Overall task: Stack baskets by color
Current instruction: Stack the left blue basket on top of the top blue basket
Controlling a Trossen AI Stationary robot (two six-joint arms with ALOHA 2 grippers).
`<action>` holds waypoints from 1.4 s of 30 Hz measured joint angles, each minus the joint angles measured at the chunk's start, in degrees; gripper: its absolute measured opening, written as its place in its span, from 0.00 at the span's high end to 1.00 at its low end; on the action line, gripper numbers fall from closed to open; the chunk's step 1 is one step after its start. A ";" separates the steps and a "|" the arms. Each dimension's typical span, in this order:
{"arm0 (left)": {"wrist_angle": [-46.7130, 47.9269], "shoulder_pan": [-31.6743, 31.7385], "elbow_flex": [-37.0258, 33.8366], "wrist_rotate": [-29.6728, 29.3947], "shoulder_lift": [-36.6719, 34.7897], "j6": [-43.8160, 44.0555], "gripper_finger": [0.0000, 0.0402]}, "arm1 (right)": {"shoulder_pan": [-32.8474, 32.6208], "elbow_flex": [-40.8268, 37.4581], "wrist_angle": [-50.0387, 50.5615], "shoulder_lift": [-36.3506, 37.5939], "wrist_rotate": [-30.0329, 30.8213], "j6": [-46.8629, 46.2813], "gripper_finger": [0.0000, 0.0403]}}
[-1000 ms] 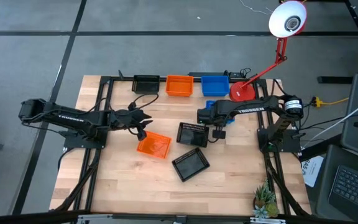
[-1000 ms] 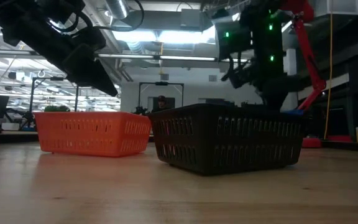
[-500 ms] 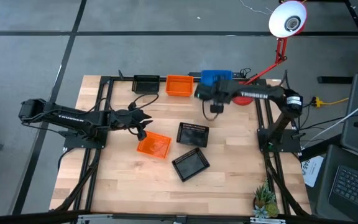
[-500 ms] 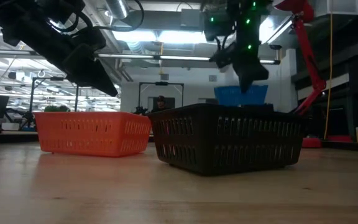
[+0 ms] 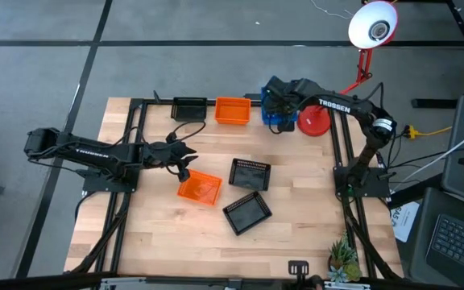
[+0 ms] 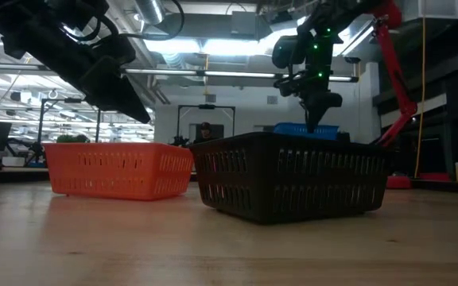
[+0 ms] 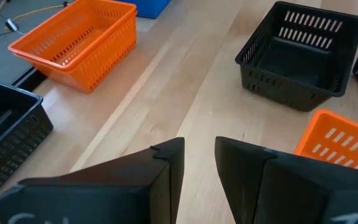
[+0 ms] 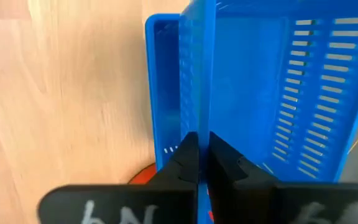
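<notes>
My right gripper is at the far edge, shut on a blue basket that it holds over a second blue basket standing there. An orange basket and a black basket stand in the same far row. Mid-table are two black baskets and an orange basket. My left gripper hangs open just above the far left of that orange basket, touching nothing. My right gripper pinches one side wall of the blue basket at its rim, one finger inside and one outside. The fingers come from above, slanting down. The basket hangs below them over the other blue basket; whether the two touch I cannot tell.
A red lamp base stands right beside the blue baskets, its arm rising to a white lamp head. Cables run along the far edge. Bare wood lies toward the near edge. A small plant sits at the near right corner.
My right gripper has swung from the table's middle right toward the far edge, rising and rolling its wrist. The blue basket has gone with it, lifted clear of the table, and now hangs over the blue basket in the far row.
</notes>
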State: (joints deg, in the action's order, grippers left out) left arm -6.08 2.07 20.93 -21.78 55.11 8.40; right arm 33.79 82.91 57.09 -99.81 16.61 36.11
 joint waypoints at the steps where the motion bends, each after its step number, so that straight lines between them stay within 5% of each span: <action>1: 0.02 -0.02 0.00 0.00 0.00 0.00 0.79 | 0.07 0.00 0.04 0.00 -0.38 0.03 0.99; 32: 0.02 -0.01 0.00 -0.01 0.00 0.00 0.79 | 2.21 -0.04 2.00 0.00 -1.15 -1.62 0.94; 42: 0.02 0.00 -0.02 0.00 0.00 0.02 0.79 | 2.87 -0.04 -0.35 0.00 -1.69 -1.48 0.70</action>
State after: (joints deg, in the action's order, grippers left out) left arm -6.07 2.07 20.91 -21.78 55.11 8.43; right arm 36.67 82.87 56.74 -99.81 14.92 34.64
